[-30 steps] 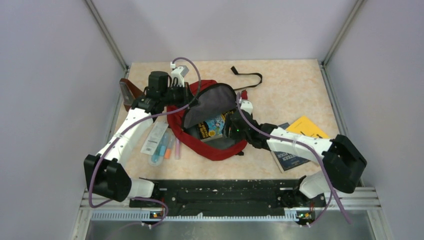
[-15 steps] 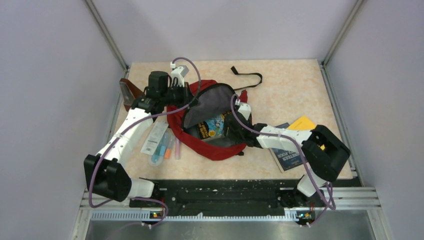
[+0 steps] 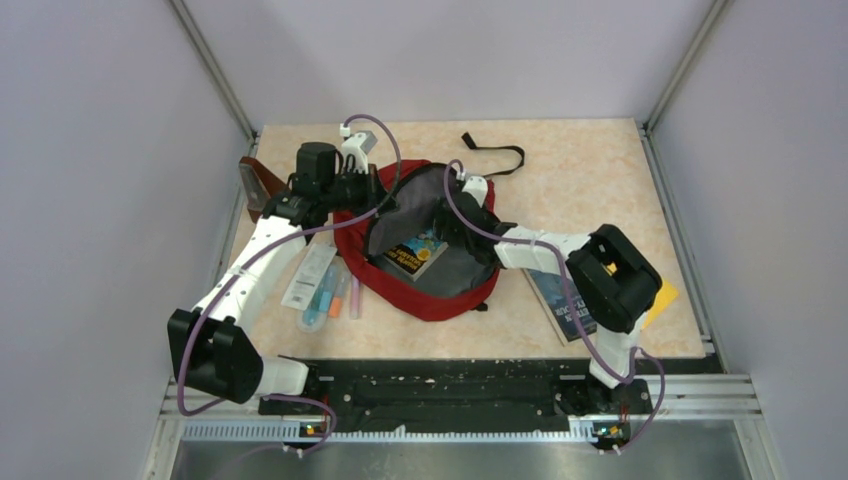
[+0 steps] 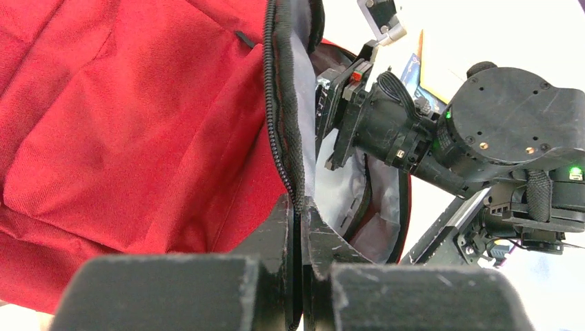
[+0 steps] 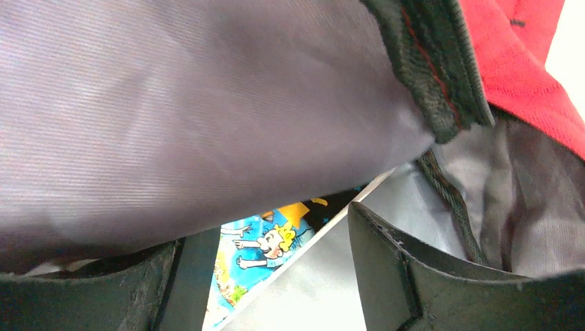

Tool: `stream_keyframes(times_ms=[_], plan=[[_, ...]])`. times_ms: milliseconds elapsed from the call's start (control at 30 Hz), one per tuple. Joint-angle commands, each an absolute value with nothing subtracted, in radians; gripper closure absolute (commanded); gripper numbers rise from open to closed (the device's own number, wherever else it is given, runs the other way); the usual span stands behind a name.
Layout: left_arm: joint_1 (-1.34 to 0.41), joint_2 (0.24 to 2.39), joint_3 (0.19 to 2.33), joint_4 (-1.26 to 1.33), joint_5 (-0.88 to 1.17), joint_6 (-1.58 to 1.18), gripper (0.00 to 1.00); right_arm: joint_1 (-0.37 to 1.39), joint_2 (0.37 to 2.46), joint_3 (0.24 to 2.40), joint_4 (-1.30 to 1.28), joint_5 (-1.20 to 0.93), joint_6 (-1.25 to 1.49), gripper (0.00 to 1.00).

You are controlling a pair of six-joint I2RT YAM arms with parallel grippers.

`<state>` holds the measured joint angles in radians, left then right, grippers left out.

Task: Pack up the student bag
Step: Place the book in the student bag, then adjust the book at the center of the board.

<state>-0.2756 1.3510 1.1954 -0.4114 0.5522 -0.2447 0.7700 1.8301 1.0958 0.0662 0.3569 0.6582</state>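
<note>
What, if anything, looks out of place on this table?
Nothing looks damaged or spilled. The student bag lies slumped open, its rim pinched by the left tool, with a colourful book lying crooked inside. Pens sit loose beside it.

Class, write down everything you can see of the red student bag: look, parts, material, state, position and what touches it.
The student bag is a dark-red soft fabric backpack with grey lining, a black zipper rim and a black strap trailing behind it. It lies slumped on the table, main compartment unzipped and gaping. The left gripper pinches the zipper rim, holding the opening up; the right gripper reaches inside, jaws open. A colourful book lies inside.
</note>
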Motion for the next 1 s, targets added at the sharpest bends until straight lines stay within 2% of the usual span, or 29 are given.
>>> stream_keyframes(times_ms=[0,333,467,600,733,900,967], plan=[[-0.278,1.351,1.222,-0.383,0.551,-0.241,1.0,0.767,1.845,1.176,0.165,0.341,0.576,0.34],[-0.278,1.354,1.222,-0.383,0.542,-0.241,1.0,0.767,1.666,1.036,0.147,0.327,0.511,0.32],[-0.277,1.354,1.222,-0.384,0.545,-0.242,1.0,0.764,1.529,0.982,0.036,0.354,0.46,0.2],[-0.278,1.352,1.221,-0.383,0.55,-0.247,1.0,0.743,1.409,0.958,-0.166,0.444,0.428,0.18],[-0.279,1.348,1.221,-0.38,0.56,-0.254,1.0,0.633,1.316,0.911,-0.305,0.486,0.471,0.17],[-0.279,1.339,1.215,-0.37,0.569,-0.261,1.0,0.381,1.207,0.807,-0.37,0.44,0.571,0.16],[-0.279,1.339,1.215,-0.369,0.565,-0.259,1.0,0.289,1.16,0.761,-0.396,0.46,0.631,0.1]])
